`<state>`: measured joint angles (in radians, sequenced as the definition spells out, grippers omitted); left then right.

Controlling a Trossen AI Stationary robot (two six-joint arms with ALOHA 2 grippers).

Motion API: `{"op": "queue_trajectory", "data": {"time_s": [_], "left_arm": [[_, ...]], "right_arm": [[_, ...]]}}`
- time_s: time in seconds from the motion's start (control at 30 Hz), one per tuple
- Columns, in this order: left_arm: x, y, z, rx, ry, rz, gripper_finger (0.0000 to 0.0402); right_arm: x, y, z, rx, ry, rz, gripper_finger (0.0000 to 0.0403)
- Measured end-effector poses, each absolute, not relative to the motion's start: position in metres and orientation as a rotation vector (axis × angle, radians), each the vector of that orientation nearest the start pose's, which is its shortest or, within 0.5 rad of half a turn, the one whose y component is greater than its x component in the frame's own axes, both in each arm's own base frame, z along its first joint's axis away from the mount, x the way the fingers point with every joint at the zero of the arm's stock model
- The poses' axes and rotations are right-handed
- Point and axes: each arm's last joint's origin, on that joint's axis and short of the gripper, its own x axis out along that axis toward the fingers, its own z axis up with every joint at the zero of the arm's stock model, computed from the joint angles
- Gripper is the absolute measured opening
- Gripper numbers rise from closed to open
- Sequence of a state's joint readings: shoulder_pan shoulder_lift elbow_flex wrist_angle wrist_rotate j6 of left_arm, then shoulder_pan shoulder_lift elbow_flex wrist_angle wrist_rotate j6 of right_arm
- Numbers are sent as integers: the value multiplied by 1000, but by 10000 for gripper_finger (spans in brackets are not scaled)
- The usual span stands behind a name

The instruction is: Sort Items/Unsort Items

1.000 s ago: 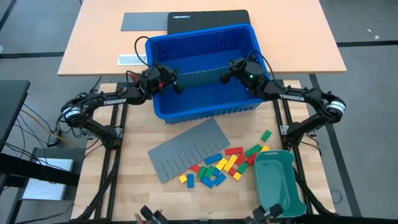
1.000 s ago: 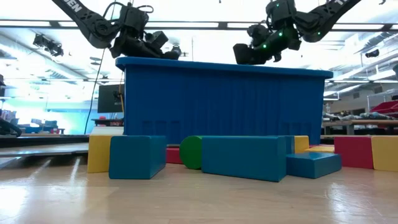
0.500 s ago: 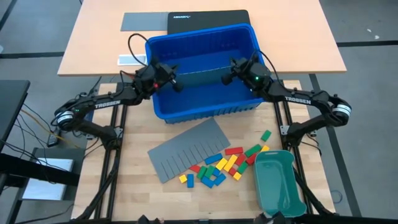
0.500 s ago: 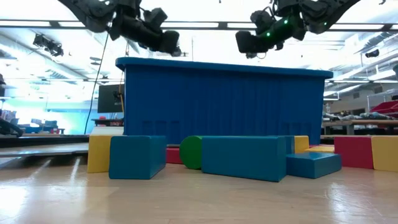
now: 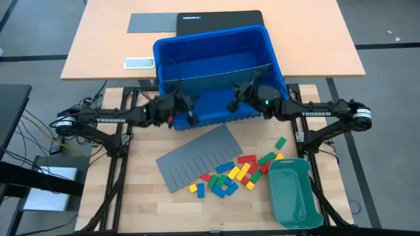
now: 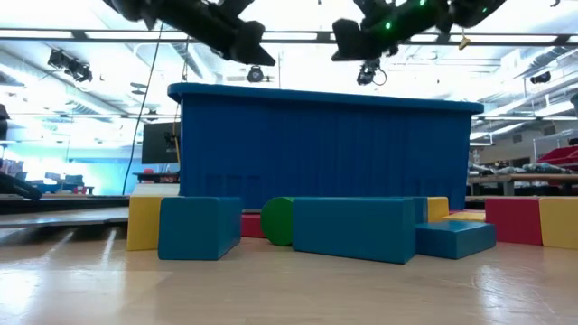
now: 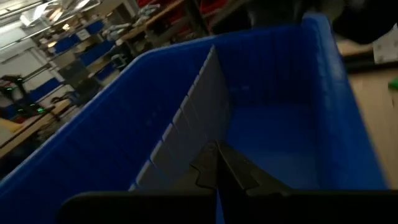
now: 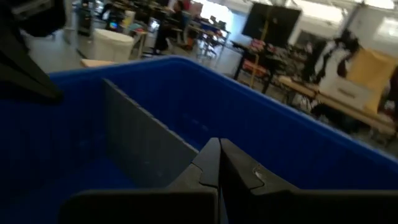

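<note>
The arms told the change: within the last second both arms had pulled back from the middle of the blue bin toward its near wall, and in the high view the bin itself stood flat and unmoved, its near wall showing no broader than before. The left gripper (image 5: 189, 113) and the right gripper (image 5: 233, 105) now hung over that near wall, both with fingers clenched on nothing that could be seen. In the left wrist view the closed fingertips (image 7: 216, 163) pointed at the grey divider (image 7: 186, 121) standing upright inside the bin, and the right wrist view showed its own closed fingertips (image 8: 217, 158) facing the same divider (image 8: 146, 140) from the other end.

My judgement was that the arms had finished some work on the bin or its divider and were retreating, so no sorting of blocks had begun. The toy blocks (image 5: 237, 172), red, yellow, green and blue, lay loose on the wooden table (image 5: 147, 196) between the flat grey slotted sheet (image 5: 200, 156) and the empty teal tray (image 5: 294, 191), none of them in the bin as far as could be seen. From the low view they sat in a row in front of the bin's wall (image 6: 325, 149).

Writing: "TROSSEN" in white ran along the left forearm (image 5: 108, 120) and the right forearm (image 5: 316, 113). The dark laptop (image 5: 220, 18) behind the bin bore a small white logo too small to read.
</note>
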<state>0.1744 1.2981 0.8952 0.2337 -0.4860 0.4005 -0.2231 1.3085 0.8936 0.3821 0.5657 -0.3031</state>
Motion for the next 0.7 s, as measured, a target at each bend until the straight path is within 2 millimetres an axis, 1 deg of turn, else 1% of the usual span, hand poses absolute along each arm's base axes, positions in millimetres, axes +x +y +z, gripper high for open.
{"op": "queue_trajectory", "data": {"time_s": [0.1,0.2,0.3,0.43,0.57,0.7], "left_arm": [[285,32,302,448,309,617,5],[283,0,303,465,303,575,5],[280,-31,302,454,285,507,5],[272,-70,297,421,285,395,5],[259,-101,289,322,308,291,5],[248,-129,280,257,332,204,5]], "right_arm": [[285,-52,314,-334,153,-729,1],[287,-22,315,-352,147,-655,3],[287,11,313,-366,156,-545,4],[281,51,304,-340,201,-397,4],[272,82,295,-271,253,-286,8],[261,105,288,-217,299,-206,21]]}}
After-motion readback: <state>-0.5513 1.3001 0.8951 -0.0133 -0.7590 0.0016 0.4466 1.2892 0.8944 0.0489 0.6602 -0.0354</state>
